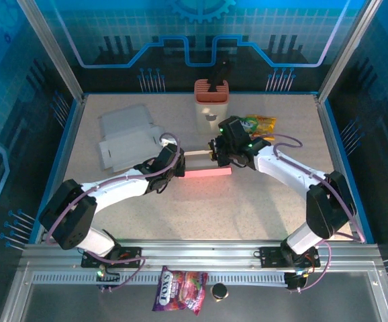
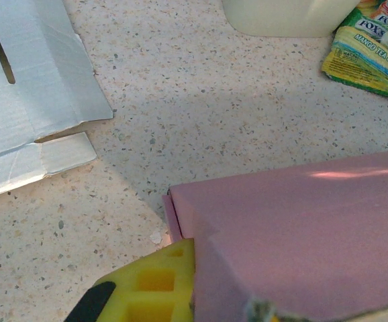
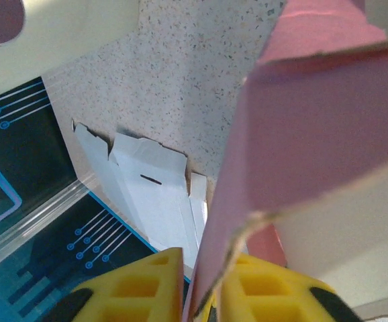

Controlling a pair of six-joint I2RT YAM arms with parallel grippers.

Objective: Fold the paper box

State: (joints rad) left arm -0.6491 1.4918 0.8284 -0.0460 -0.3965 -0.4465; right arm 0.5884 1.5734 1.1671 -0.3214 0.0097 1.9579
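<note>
Presently: pink paper box (image 1: 207, 172) lies mid-table, between both arms. Left gripper (image 1: 174, 168) is clamped on its left end; right gripper (image 3: 204, 268) is closing on a raised wall edge between yellow pads (image 3: 137, 285). Judgement: thin card, light, creases easily, likely slides on the table (image 1: 248, 215). Best held gently by flap edges near the folds.

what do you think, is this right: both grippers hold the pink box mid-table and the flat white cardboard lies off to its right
Not quite. The top external view shows the flat white cardboard lying to the left of the pink box, not to its right. Also, only the left gripper grips that box mid-table; the right gripper is still closing on it.
</note>
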